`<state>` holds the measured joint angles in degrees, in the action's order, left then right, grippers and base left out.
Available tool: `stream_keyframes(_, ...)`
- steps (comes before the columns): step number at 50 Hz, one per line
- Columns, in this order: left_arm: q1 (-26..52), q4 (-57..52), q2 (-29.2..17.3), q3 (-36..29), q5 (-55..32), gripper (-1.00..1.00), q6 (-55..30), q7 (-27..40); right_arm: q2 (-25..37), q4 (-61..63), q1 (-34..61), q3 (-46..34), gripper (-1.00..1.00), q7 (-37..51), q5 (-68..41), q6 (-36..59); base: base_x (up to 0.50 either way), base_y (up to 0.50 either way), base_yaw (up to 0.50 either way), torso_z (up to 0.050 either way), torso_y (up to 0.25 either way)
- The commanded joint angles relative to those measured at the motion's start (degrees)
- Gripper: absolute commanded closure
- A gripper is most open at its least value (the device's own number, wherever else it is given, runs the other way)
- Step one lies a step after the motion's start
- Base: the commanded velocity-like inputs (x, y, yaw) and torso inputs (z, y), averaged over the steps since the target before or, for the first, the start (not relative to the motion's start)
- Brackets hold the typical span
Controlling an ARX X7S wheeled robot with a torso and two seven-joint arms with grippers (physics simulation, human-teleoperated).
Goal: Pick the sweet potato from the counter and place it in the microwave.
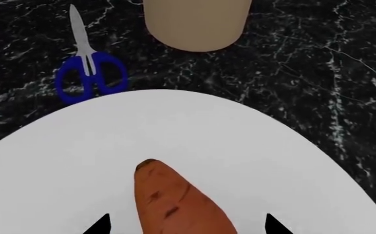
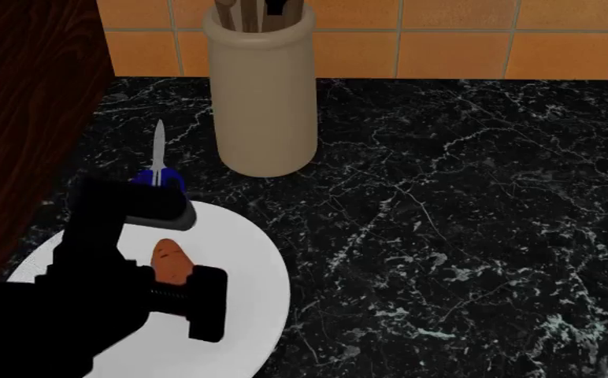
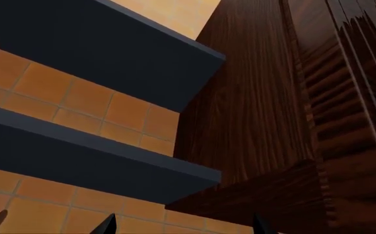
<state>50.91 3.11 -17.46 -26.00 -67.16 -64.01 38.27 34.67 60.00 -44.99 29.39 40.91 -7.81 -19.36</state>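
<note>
The sweet potato [image 1: 175, 204], orange-brown with a dark tip, lies on a white plate [image 1: 253, 146] on the black veined counter [image 1: 318, 58]. My left gripper [image 1: 186, 225] is open and straddles the potato, one black fingertip [image 1: 101, 225] on each side with white plate showing in both gaps. From the head view the potato [image 2: 169, 262] shows between the left arm's two black fingers [image 2: 207, 303]. My right gripper [image 3: 184, 225] is open and holds nothing, pointing up at tiled wall and shelves. The microwave is out of view.
Blue-handled scissors [image 2: 160, 169] lie just beyond the plate [image 2: 253, 272]. A beige utensil crock [image 2: 262, 94] stands to the right of them against the orange tiled wall. A dark wood cabinet panel [image 2: 26, 118] borders the counter [image 2: 441, 236] on the left. Dark shelves [image 3: 97, 161] hang above.
</note>
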Motion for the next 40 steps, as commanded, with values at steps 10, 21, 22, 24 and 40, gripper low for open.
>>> stream_keyframes(10,-0.1,0.6,-0.1,-1.6,1.0,-1.00,0.8,-0.7,0.1,0.0,0.0,-0.1,-1.00,-0.1,0.0,0.3,0.00,0.00,0.00,0.000,0.000)
stream_keyframes(21,-0.2,-0.6,-0.3,-2.0,1.3,1.00,1.3,-0.3,1.0,0.0,0.0,-0.4,-1.00,0.5,-0.1,1.0,0.00,0.00,0.00,0.000,0.000)
stream_keyframes(22,-0.2,-0.7,-0.3,-1.8,1.1,1.00,1.2,-0.2,1.1,0.0,0.0,-0.5,-1.00,0.5,-0.1,0.8,0.00,0.00,0.00,0.000,0.000)
stream_keyframes(24,-0.2,-0.7,-0.3,-1.8,1.1,1.00,1.2,-0.1,1.2,0.0,0.0,-0.4,-1.00,0.6,-0.1,0.9,0.00,0.00,0.00,0.000,0.000)
stream_keyframes(40,-1.7,-10.6,-2.6,2.1,-1.2,1.00,5.6,-0.7,-2.0,0.0,0.0,0.8,-1.00,-2.6,-0.2,-0.5,0.00,0.00,0.00,0.000,0.001)
